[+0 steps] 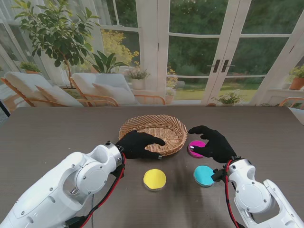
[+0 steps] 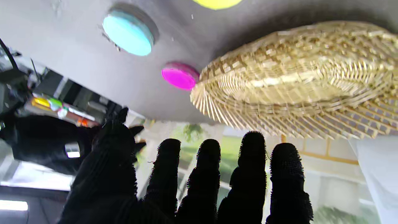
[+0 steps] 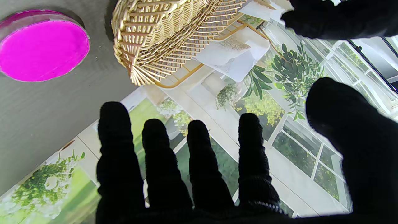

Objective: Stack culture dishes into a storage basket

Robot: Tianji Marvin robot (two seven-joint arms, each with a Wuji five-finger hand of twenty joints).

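Note:
The round wicker basket (image 1: 153, 129) (image 2: 295, 77) (image 3: 161, 34) sits mid-table with nothing visible inside. My left hand (image 1: 137, 145) (image 2: 199, 186), in a black glove, is at the basket's near left rim with fingers stretched out and nothing held. A magenta dish (image 1: 196, 147) (image 2: 179, 76) (image 3: 42, 48) lies on the table just right of the basket. My right hand (image 1: 213, 143) (image 3: 217, 174) hovers over it, fingers spread, holding nothing. Nearer to me lie a yellow dish (image 1: 155, 179) (image 2: 217, 2) and a cyan dish (image 1: 204, 175) (image 2: 128, 34).
The dark table (image 1: 57, 137) stretches wide on both sides of the basket. Glass doors, plants and chairs stand beyond its far edge. The cyan dish lies close to my right wrist.

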